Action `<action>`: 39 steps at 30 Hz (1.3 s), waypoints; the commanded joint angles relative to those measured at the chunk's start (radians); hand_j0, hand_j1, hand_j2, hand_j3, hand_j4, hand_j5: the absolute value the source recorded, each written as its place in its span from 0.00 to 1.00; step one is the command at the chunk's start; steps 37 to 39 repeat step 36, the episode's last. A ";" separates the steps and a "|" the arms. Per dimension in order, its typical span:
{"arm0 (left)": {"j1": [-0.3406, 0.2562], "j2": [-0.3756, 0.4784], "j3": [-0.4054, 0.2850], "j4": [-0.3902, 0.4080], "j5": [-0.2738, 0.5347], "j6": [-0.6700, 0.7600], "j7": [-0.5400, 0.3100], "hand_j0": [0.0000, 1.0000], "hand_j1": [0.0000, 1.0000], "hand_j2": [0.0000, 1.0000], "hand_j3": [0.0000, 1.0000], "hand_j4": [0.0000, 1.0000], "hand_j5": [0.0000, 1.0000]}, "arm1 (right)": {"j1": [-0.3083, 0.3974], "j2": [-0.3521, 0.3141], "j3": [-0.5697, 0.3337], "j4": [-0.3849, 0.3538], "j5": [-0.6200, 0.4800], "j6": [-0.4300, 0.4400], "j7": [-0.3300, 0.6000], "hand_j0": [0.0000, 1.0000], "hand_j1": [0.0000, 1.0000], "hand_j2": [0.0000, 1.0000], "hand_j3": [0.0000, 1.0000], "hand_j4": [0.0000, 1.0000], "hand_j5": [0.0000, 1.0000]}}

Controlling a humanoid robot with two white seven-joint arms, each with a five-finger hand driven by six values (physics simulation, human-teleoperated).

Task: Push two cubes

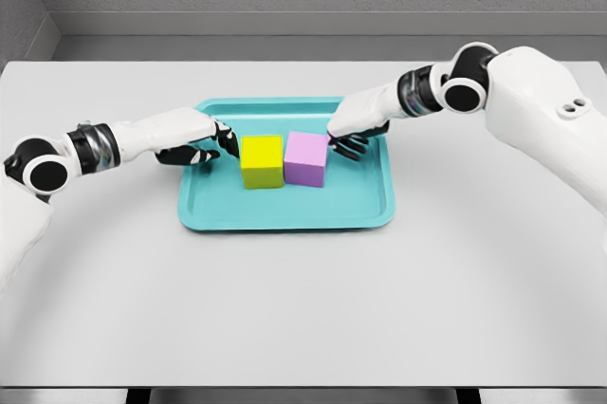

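The white bench (303, 309) fills the front of the head view, and its near edge runs along the bottom. A teal tray (285, 210) sits in the middle of it. Two cubes stand on the tray, side by side and touching. The yellow cube (262, 160) is toward the left of the tray and the purple cube (306, 158) is toward the right.

The left arm reaches in low and flat over the tray's left rim. The left hand (194, 138) holds nothing. Its dark fingertips (228, 141) point at the yellow cube's left side, right up against it or just beside it; I cannot tell which.

The right arm bends at the elbow and slopes down over the tray's back right corner. The right hand (356, 129) holds nothing too. Its fingers (349, 146) are a little curled, next to the purple cube's top right edge.

Both arms are cut off at the sides of the view.
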 commanded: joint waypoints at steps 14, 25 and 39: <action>-0.006 0.009 0.001 -0.005 0.011 0.003 0.000 0.52 0.52 0.52 0.52 0.52 0.52 | 0.002 0.004 -0.009 0.028 -0.001 0.001 0.000 0.13 0.13 0.13 0.13 0.13 0.13; -0.009 0.144 0.012 -0.059 0.137 0.003 0.000 0.53 0.53 0.53 0.53 0.53 0.53 | -0.006 -0.120 -0.193 0.028 0.003 0.001 0.000 0.16 0.16 0.16 0.16 0.16 0.16; 0.087 0.347 0.148 -0.129 0.240 0.003 0.000 1.00 1.00 1.00 1.00 1.00 1.00 | 0.043 -0.374 -0.256 0.014 0.002 0.001 0.000 1.00 1.00 1.00 1.00 1.00 1.00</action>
